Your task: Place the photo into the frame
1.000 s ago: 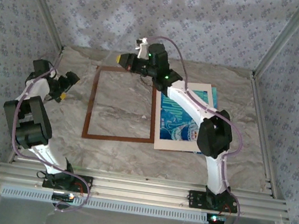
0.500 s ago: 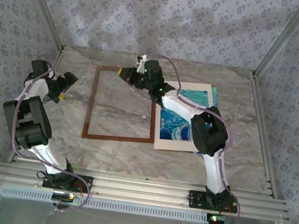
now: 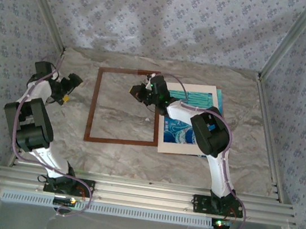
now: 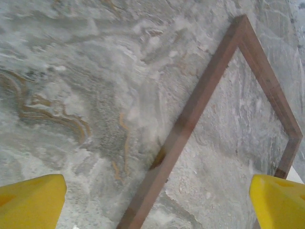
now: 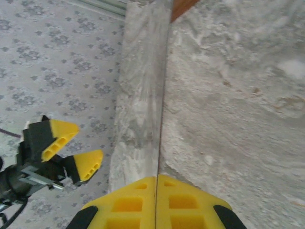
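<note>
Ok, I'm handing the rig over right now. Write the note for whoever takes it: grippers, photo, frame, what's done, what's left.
Left gripper: open, empty, left of the frame.
Right gripper: shut, held above the frame's far right part; a thin clear edge seems pinched between its fingers, cannot tell what.
Frame: flat on the table, bare tabletop inside.
Photo: flat just right of the frame, cream mat around it, partly under the right arm.
Done: photo not in the frame yet.
Left: pick up the photo, lay it in the frame.

The frame (image 3: 121,141) and cream mat (image 3: 176,148) lie on the marble table (image 3: 134,163).
</note>
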